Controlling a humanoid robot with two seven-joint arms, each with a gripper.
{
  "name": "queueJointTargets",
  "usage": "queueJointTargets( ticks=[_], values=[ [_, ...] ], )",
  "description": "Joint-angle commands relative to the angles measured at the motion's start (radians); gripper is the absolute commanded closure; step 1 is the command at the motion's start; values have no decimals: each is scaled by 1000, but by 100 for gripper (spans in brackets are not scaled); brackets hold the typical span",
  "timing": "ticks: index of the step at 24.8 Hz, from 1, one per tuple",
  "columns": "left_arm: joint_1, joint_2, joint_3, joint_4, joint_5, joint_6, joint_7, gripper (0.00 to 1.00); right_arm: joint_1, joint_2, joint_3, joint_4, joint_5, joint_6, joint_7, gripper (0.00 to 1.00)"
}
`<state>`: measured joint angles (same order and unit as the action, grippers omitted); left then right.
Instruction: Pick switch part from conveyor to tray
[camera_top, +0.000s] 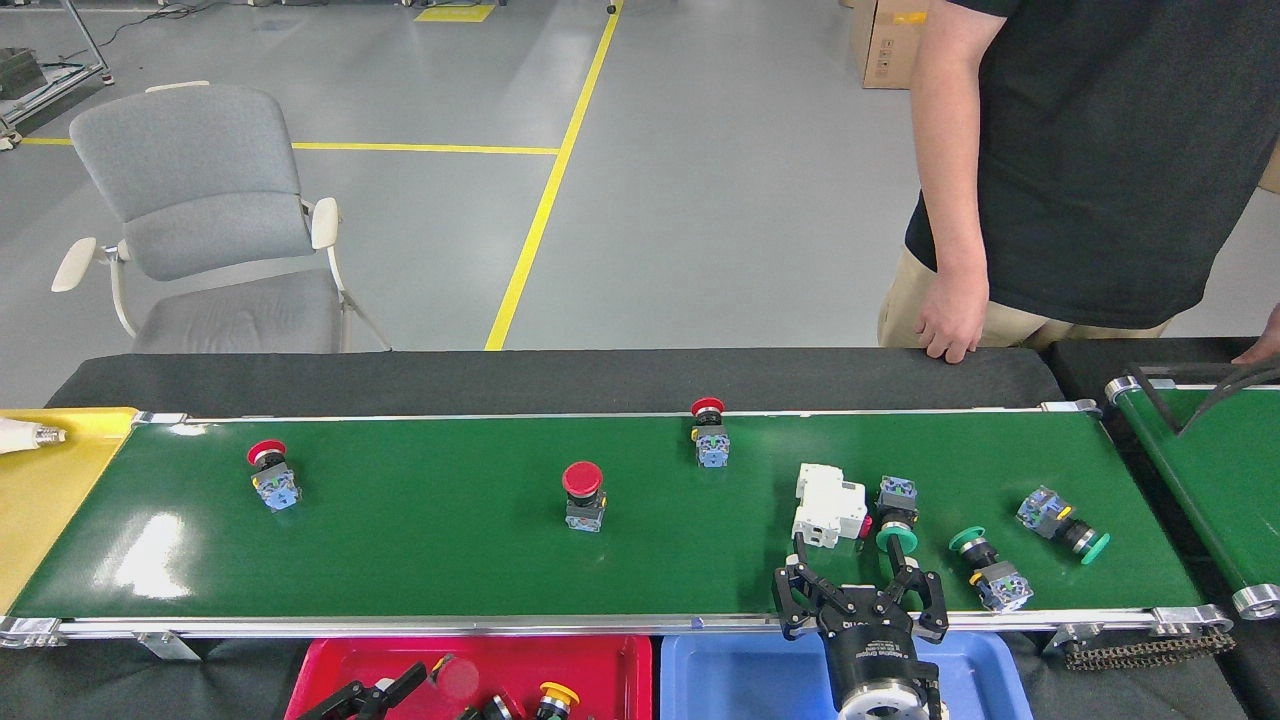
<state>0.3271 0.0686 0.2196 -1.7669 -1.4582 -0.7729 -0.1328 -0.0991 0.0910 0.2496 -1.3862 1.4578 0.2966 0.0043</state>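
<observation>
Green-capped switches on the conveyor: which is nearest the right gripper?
The green-capped switch beside the white breaker, directly beyond the right gripper; the other two lie further right.

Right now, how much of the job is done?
Some switches, including a yellow-capped switch, already lie in the red tray. The right tool is open over the conveyor beside a green-capped switch, holding nothing. Three red-capped switches and three green-capped are left on it.

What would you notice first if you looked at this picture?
Probably the long green conveyor across the middle, dotted with switches: red-capped ones toward the left and centre, green-capped ones at the right beside a white block. Next, the right gripper reaching up over the near rail, fingers spread, and a person in a black shirt standing behind.
</observation>
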Motion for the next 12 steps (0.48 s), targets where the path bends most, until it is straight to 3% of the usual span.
queueJointTargets(
  ticks=[1, 5, 12],
  values=[
    [-2, -6, 43, -13, 5, 95, 5, 0, -50, 18, 4, 26, -1, 10, 0, 1],
    [-14, 0, 138, -9, 5, 405, 9, 0, -142, 29, 39, 128, -4, 21, 0, 1],
    [-11, 8, 172, 6, 15, 402, 27, 0, -241, 69, 66, 277, -2, 21, -6, 1]
  ],
)
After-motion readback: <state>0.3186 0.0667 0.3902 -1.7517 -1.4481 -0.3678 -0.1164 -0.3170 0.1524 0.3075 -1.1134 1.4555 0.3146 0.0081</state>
